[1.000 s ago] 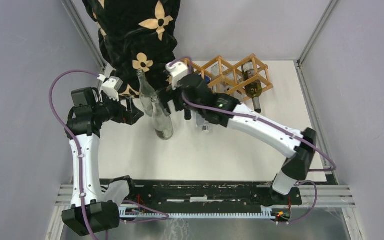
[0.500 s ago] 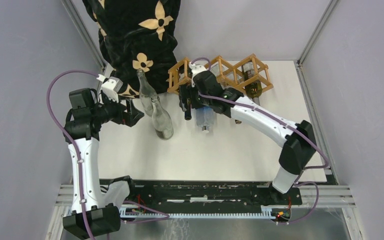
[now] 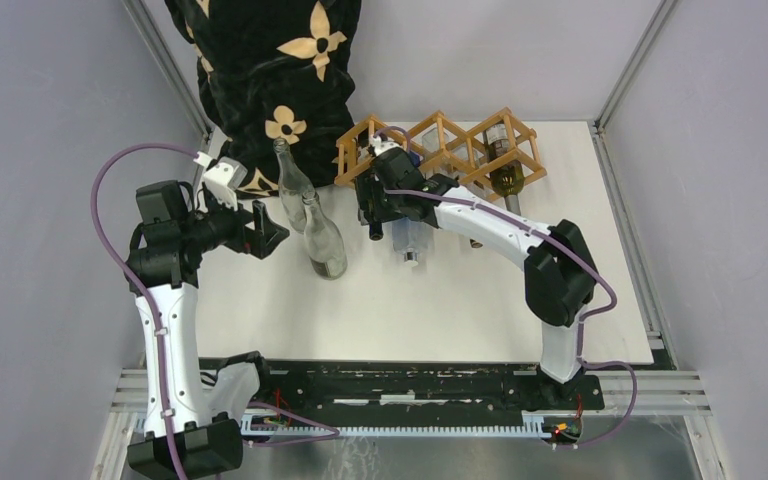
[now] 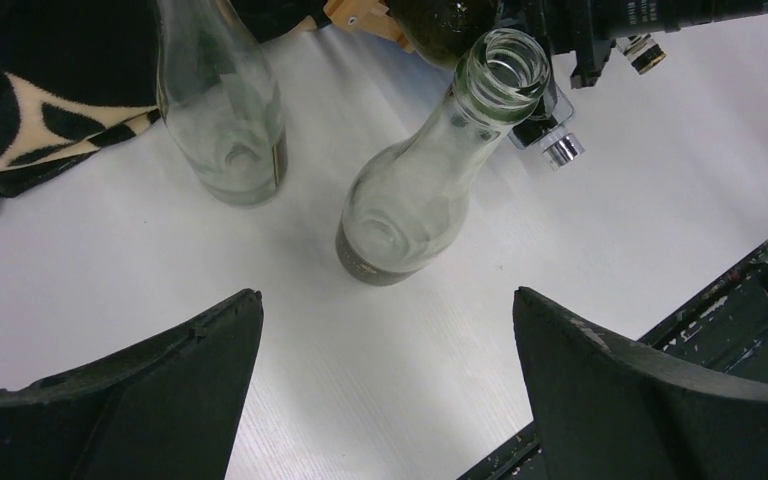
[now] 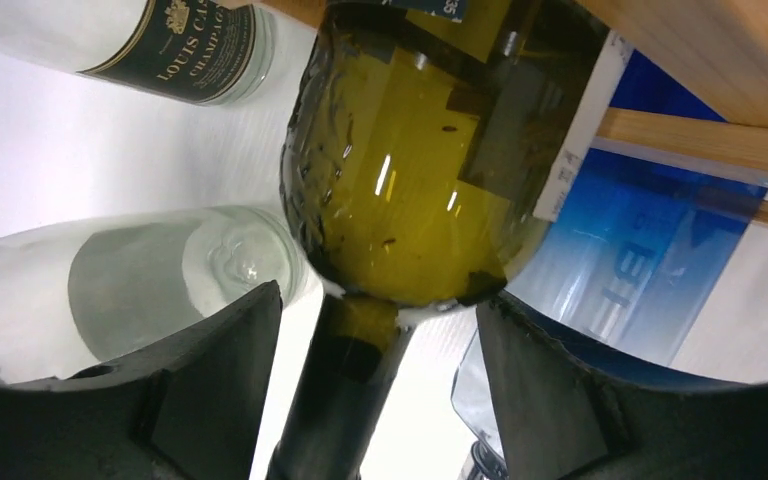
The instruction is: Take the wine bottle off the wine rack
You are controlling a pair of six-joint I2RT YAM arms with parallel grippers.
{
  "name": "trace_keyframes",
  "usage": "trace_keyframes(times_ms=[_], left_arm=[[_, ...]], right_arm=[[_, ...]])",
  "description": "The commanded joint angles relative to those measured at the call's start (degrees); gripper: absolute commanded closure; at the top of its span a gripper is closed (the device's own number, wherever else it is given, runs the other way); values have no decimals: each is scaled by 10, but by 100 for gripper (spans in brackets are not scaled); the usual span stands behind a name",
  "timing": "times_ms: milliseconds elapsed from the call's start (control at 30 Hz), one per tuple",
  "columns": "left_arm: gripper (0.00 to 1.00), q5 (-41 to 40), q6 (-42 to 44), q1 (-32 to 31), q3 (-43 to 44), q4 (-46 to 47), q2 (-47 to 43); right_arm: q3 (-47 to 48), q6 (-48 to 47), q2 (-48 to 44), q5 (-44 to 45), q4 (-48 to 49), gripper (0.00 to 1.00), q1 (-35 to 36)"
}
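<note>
Right wrist: noted wine bottle (image 5: 420, 180) in left cell of wine rack (image 5: 720, 60), neck between spread right fingers (image 5: 210, 380), unclamped. Left fingers (image 4: 160, 400) likewise spread. Judged heavy, rigid, slick, breakable; recommend gripping neck near shoulder.

The black label (image 5: 175, 42) on a clear bottle (image 5: 250, 50) reads "LOUIS CA…" above "CHAMPA…", both cut off.
</note>
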Motion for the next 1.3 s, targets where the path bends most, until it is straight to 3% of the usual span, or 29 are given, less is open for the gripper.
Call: trace_keyframes(times_ms=[0, 267, 333, 467, 533, 1033, 1267], left_arm=[[0, 16, 31, 3, 5, 7, -12], [0, 7, 44, 3, 5, 7, -19], [0, 6, 45, 3, 5, 7, -19], [0, 4, 45, 3, 5, 7, -19], [0, 2, 47, 3, 5, 7, -20], [0, 10, 47, 3, 5, 7, -15], [0, 9, 53, 3, 3, 7, -16]], right_arm=[[29, 30, 19, 18, 23, 25, -4], [-43, 79, 6, 21, 82, 42, -20], [-63, 90, 0, 16, 101, 52, -27], [-97, 108, -17, 15, 122, 88, -41], [-115, 117, -31, 25, 127, 100, -49], [-247, 211, -155, 156, 174, 100, -99], [-235, 207, -144, 118, 170, 100, -147]])
